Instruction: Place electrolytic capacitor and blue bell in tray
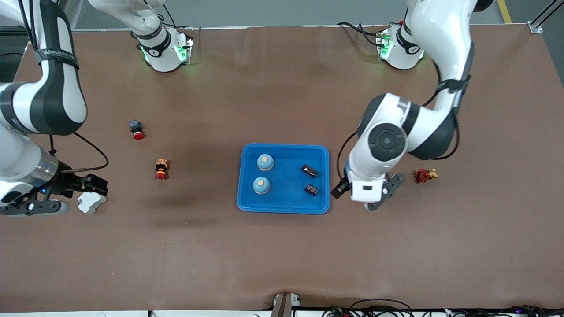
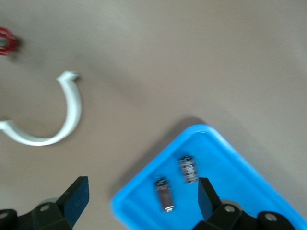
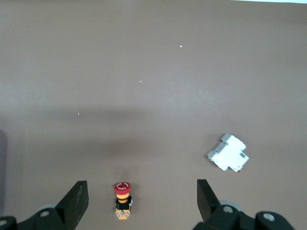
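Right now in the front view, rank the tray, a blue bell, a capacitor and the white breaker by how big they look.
1. tray, by far the largest
2. white breaker
3. blue bell, close to the breaker
4. capacitor, smallest

Shallow bright blue plastic tray sits mid-table; two pale blue dome-shaped bells stand upright inside; two small dark cylindrical electrolytic capacitors lie on their sides beside them.

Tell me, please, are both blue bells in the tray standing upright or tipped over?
Upright: both blue bells in the tray show round domes with their buttons facing up.
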Robot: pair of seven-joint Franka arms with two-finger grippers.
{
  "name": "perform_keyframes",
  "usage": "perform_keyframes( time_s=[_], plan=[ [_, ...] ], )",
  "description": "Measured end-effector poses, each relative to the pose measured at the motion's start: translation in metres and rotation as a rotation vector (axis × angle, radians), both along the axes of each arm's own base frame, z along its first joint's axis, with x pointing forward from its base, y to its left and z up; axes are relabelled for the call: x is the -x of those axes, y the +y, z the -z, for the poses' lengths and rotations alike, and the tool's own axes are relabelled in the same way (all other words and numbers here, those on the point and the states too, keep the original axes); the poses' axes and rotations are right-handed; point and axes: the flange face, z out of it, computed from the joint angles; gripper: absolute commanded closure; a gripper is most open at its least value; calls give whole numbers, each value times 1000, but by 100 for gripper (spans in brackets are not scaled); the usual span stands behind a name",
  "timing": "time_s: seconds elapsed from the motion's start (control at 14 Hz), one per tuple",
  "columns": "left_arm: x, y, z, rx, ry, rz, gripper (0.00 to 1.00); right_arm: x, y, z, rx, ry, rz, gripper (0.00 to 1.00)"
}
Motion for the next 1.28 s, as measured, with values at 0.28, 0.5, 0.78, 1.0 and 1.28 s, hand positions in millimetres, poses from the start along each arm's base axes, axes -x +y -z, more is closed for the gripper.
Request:
perform_keyframes(
  time_s=[0.28, 0.5, 0.78, 1.0, 1.28],
  plan=[
    [12, 65, -53, -16, 124, 124, 0, 18, -31, -48, 24, -35, -8, 0],
    [14, 131, -89, 32, 169, 206, 0, 38, -57, -72, 18, 4, 20, 0],
    [30, 202, -106, 72, 190, 293, 0, 58, -76, -96, 11, 25, 51, 0],
    [46, 241, -110, 99, 180, 365, 0, 73, -78, -119, 7, 18, 56, 0],
    [67, 272, -112, 105, 110, 422, 0, 88, -73, -140, 2, 10, 49, 0]
  ],
)
